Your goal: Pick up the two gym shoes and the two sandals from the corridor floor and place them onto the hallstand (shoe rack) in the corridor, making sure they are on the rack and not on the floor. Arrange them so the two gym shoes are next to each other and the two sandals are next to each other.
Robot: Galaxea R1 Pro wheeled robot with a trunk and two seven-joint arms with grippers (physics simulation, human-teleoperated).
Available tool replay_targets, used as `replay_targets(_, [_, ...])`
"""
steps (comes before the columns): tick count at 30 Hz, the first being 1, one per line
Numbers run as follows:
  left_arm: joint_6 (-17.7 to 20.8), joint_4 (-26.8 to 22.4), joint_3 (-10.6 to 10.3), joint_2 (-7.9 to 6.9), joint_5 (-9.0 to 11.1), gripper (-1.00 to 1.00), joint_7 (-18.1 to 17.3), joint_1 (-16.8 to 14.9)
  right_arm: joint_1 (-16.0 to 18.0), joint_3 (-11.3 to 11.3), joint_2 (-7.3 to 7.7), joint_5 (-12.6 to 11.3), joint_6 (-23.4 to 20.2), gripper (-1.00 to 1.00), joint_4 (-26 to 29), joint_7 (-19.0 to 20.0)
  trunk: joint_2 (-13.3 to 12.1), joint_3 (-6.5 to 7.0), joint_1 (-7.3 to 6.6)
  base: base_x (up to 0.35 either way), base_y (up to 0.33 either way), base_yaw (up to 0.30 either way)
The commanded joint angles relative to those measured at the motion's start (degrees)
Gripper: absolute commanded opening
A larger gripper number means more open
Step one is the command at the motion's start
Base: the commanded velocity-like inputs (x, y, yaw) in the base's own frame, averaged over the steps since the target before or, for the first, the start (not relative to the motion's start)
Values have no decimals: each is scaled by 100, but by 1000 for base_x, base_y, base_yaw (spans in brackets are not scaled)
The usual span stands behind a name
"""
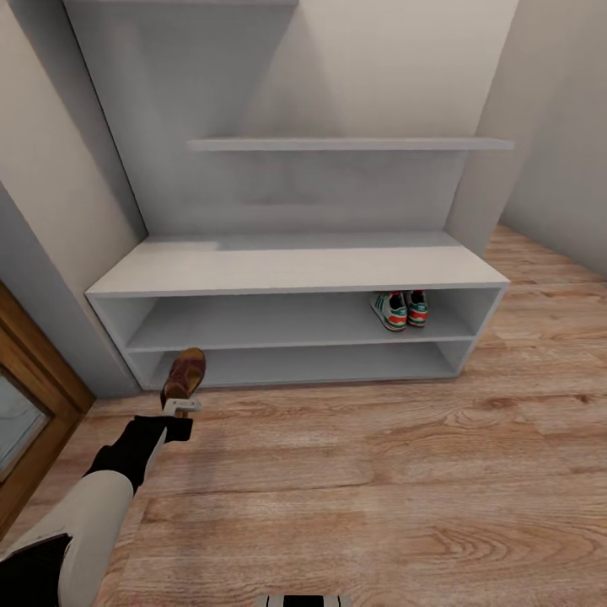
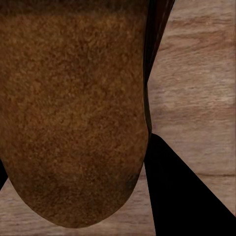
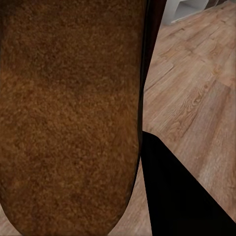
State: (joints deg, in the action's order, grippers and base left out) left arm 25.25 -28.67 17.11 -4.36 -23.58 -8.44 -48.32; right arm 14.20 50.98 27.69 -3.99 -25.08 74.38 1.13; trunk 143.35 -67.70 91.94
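Spreading across the lower half of the head view, the corridor floor meets the hallstand, whose upper open shelf holds the two gym shoes side by side near its right end. The left gripper pinches one sandal just before the rack's lower left corner. Against the right wrist camera lies another sandal's cork sole; whether those jaws clamp it, I cannot tell.

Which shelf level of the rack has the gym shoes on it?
The upper open shelf of the hallstand, toward its right end: both gym shoes sit there side by side. The lower level holds none.
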Motion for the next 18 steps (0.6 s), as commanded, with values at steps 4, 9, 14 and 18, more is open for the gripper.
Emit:
replay_targets(4, [15,-33,56,-10,-58,-100,-47,-9,4,7,0,-59,-32,-100,6,1,2,-5,-1,81,0,0])
replay_targets(9, [15,-43,76,-13,-51,-100,-44,-11,4,8,0,-56,-32,-100,2,1,2,-5,-1,289,0,0])
replay_targets(14, [22,-55,84,-13,-50,-100,-43,-11,4,9,0,-53,-32,-100,-2,1,2,-5,-1,237,0,0])
replay_targets(18, [24,-64,82,-13,-50,-100,-43,-14,4,9,0,-50,-32,-100,-3,1,2,-5,-1,68,0,0])
